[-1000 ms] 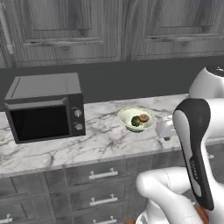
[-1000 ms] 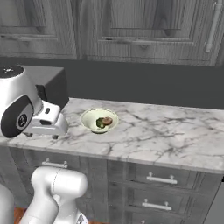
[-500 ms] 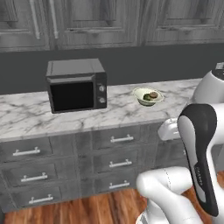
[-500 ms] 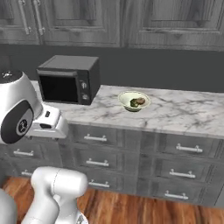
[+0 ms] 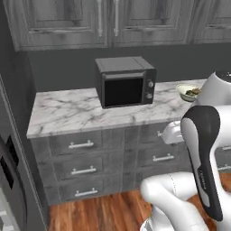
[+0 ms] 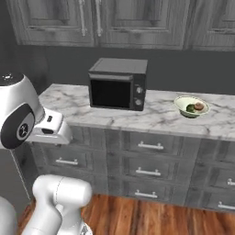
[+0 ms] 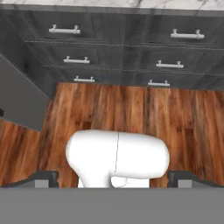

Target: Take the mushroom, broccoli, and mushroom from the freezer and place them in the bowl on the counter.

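The claw (image 7: 112, 178) hung released, empty, aimed down at the wood floor (image 7: 131, 109). Ahead of it ran dark drawers (image 7: 109, 48) under the marble bench (image 6: 151, 114). Farther off sat the pale bowl (image 6: 191, 106), right of a black microwave (image 6: 118, 84), holding a dark green broccoli (image 6: 190, 109).

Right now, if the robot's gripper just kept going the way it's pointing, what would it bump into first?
Most likely the wooden floor in front of the dark drawers. The open gripper holds nothing and points down at the bare planks, though depth is hard to judge here.
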